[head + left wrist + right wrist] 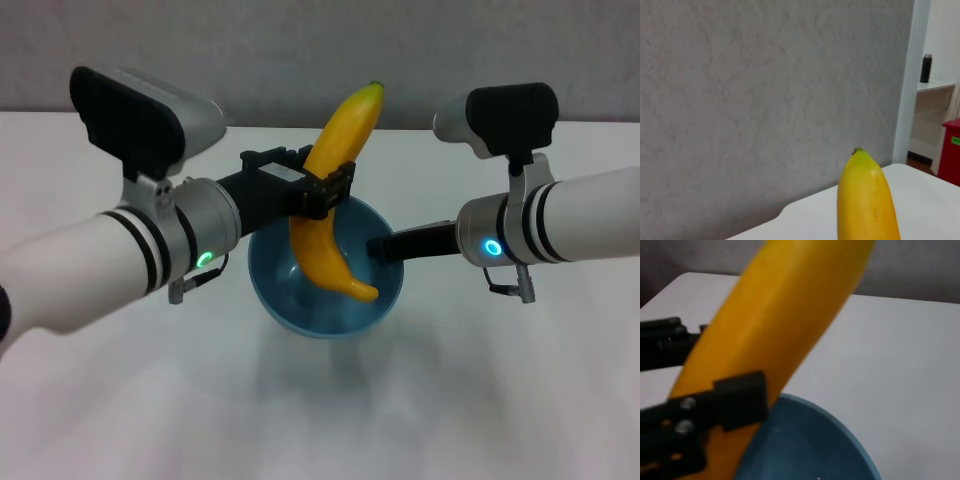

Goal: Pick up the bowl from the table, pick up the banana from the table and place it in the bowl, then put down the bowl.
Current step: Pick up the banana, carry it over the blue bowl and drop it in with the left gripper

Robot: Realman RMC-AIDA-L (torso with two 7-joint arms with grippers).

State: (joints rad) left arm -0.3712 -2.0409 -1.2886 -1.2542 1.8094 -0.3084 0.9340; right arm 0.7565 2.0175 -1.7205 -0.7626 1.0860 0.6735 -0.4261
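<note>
The light-blue bowl (pixel 325 297) is held above the white table (pixel 320 410) by my right gripper (pixel 385 247), which is shut on its right rim. My left gripper (pixel 322 190) is shut on the yellow banana (pixel 335 170) at its middle and holds it nearly upright, stem end up. The banana's lower end hangs over the bowl. The banana's tip shows in the left wrist view (pixel 867 200). In the right wrist view the banana (pixel 780 325) fills the frame above the bowl's rim (pixel 840 427), with my left gripper's finger (pixel 735 400) on it.
A grey wall (pixel 320 50) stands behind the table's far edge. In the left wrist view a side table with a dark bottle (pixel 925 68) and a red object (pixel 952 150) stand far off.
</note>
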